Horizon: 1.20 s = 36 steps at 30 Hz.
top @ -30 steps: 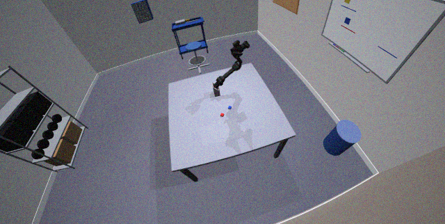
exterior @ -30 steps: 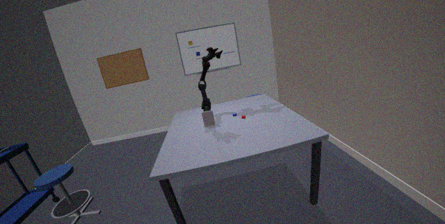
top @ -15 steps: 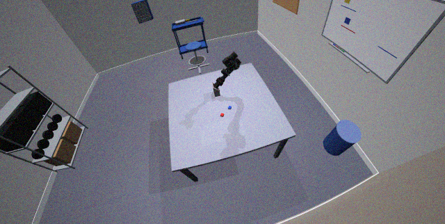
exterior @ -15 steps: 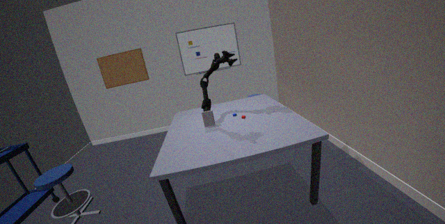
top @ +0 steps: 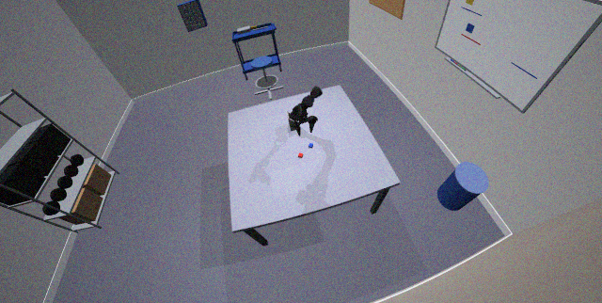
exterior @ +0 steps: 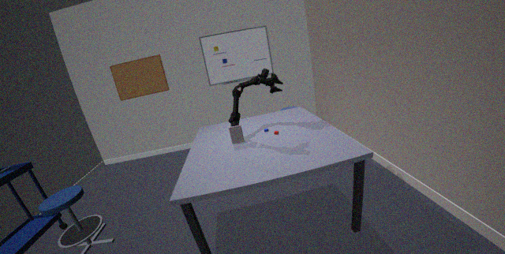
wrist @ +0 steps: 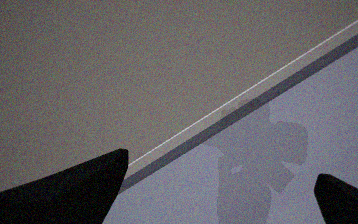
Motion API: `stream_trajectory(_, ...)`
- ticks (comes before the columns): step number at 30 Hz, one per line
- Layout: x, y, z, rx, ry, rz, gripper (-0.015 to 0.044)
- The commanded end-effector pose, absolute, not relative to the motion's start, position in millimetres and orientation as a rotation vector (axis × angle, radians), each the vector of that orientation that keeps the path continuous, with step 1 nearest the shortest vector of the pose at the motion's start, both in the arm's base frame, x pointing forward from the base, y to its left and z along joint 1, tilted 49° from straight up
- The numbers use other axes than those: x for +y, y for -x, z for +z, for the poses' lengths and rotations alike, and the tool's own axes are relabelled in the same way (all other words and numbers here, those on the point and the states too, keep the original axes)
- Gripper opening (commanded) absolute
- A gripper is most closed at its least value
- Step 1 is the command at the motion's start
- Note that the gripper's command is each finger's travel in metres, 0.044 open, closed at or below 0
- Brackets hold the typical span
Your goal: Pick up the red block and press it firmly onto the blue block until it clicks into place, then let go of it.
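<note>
- High over the table (top: pixel 263 190) (exterior: pixel 237 175), the gripper (top: pixel 305 133) (exterior: pixel 282 86) (wrist: pixel 218 169) is spread wide, pinching nothing.
- Red block (top: pixel 300 155) (exterior: pixel 276 132) and blue block (top: pixel 310 145) (exterior: pixel 266 130) sit near each other, apart.

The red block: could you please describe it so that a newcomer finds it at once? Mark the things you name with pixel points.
Find the large pale table (top: pixel 263 190) (exterior: pixel 237 171) that carries the black arm. On its top, near the middle, lie two tiny blocks, close but apart. The red block (top: pixel 300 155) (exterior: pixel 276 132) is the one farther from the arm's base; its neighbour is blue.
</note>
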<state>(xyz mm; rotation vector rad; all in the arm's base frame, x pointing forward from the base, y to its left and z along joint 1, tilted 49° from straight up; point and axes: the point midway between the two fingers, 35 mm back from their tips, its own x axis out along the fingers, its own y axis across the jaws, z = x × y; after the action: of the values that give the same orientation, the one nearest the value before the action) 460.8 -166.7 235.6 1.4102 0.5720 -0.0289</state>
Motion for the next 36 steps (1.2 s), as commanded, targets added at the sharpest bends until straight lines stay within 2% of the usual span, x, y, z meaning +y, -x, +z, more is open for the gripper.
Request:
stream_trajectory(1, -128.7, -461.9, 174.6, 0.789, -1.362, -0.029, 0.044)
stream_trajectory(8, -62.1, -435.5, 84.6, 1.172, -1.242, 0.038, 0.044)
stream_trajectory(17, 18.4, -364.0, 6.8, 1.651, -1.076, 0.237, 0.044)
stream_trajectory(26, 18.3, -357.9, -2.3, 1.682, -1.066, 0.254, 0.044)
stream_trajectory(30, 42.6, -357.3, -23.6, 1.682, -1.067, 0.255, 0.044)
stream_trajectory(36, 46.1, -357.5, -26.6, 1.682, -1.067, 0.256, 0.044)
